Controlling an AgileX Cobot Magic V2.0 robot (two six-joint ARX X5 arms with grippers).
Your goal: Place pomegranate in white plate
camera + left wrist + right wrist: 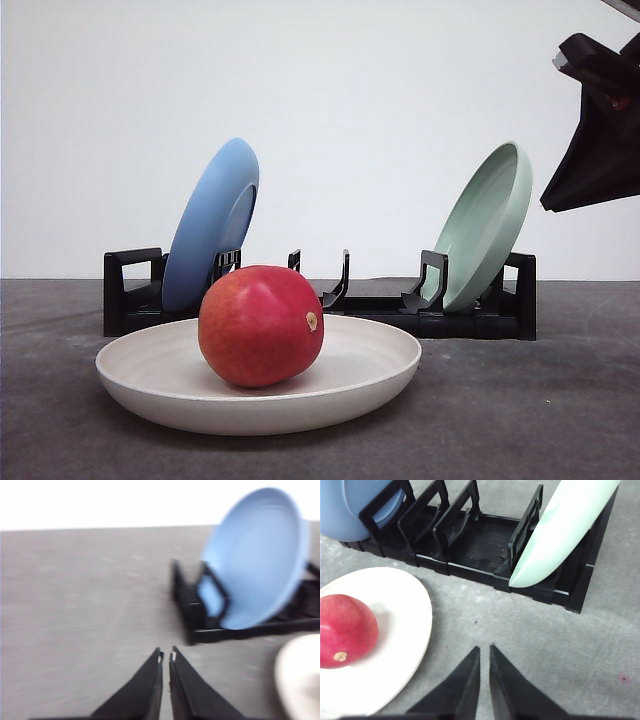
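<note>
Pomegranate (260,325) rests inside white plate (375,375); both end effectors closed, empty, well apart.

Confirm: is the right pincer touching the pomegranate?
Apart. In the right wrist view the right pincer sits over bare table, with the white plate's rim between it and the pomegranate.

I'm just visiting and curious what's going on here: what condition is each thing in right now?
pomegranate: whole, resting in the white plate, nothing holding it.
white plate: flat on the table, holding the fruit.
blue plate: standing tilted in the black rack.
green plate: standing tilted in the rack.
left gripper: jaws shut, empty.
right gripper: jaws shut, empty.
</note>
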